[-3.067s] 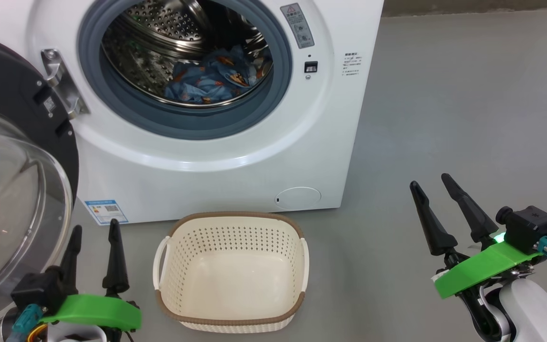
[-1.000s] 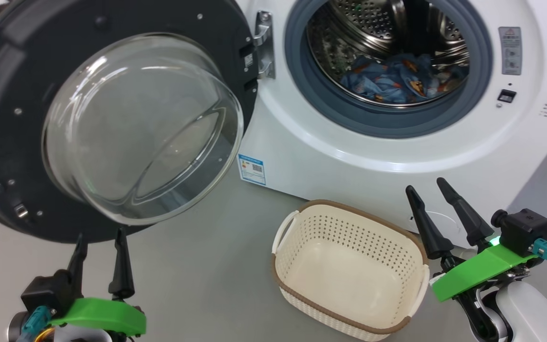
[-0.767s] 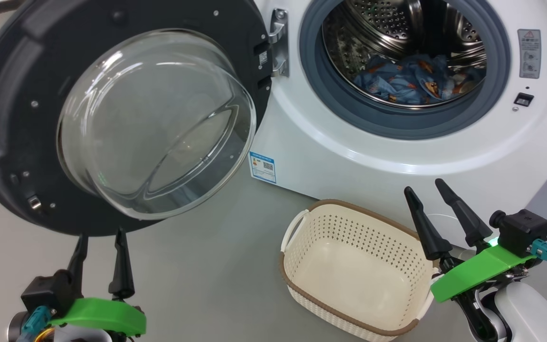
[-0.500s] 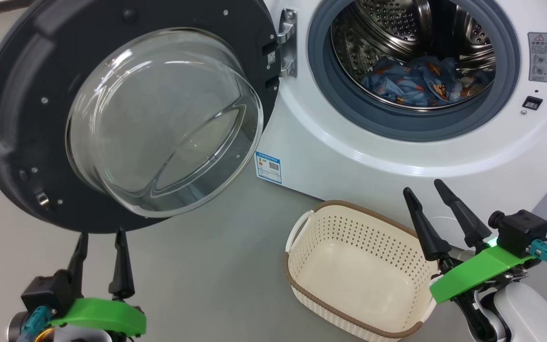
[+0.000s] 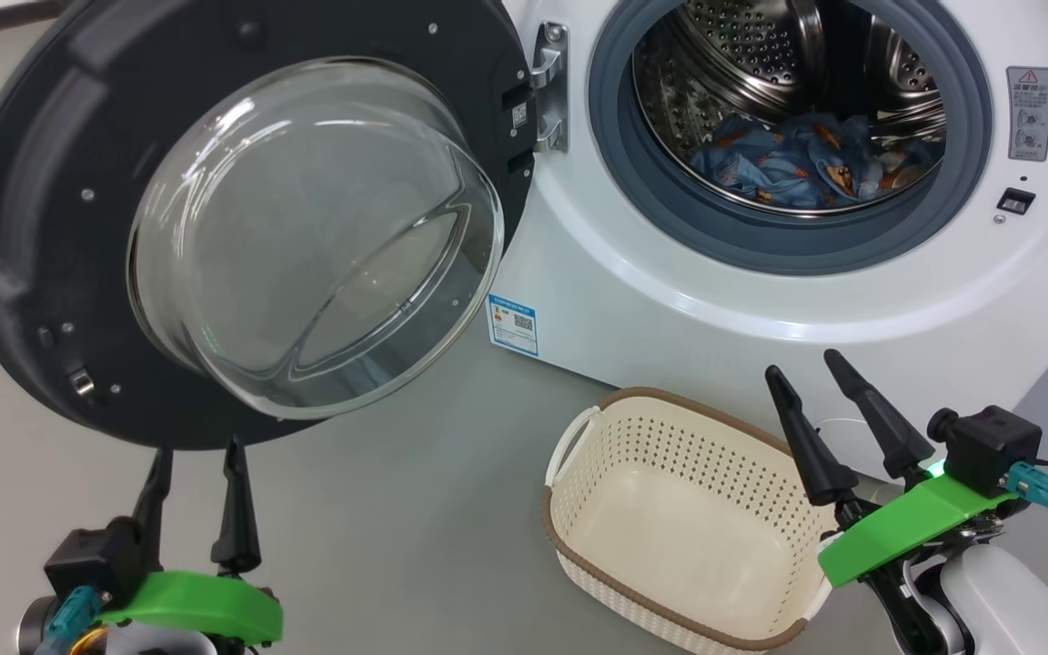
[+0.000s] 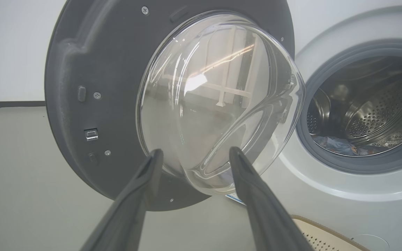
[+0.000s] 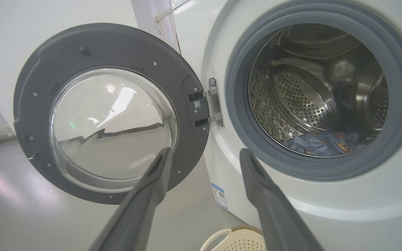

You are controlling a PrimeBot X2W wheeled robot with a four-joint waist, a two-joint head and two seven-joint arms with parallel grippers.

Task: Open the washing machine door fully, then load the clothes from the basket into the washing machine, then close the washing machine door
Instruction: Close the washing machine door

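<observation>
The clothes [image 5: 806, 168] are heaped low in the drum of the washing machine [image 5: 651, 300]; the basket [image 5: 670, 437], on the floor in front, is seen empty. The washing machine door [image 5: 33, 227] is swung wide to the left; the left gripper [image 5: 198, 450] is held just under its lower rim, fingers spread, nothing gripped. The right gripper [image 5: 801, 364] is held by the basket's right end, fingers spread & empty, w/ the clothes well above it.

glossy clear glass door [image 5: 306, 236], shiny perforated steel drum [image 5: 747, 41], matt plastic basket [image 5: 660, 446], soft cloth clothes [image 5: 797, 168]
</observation>
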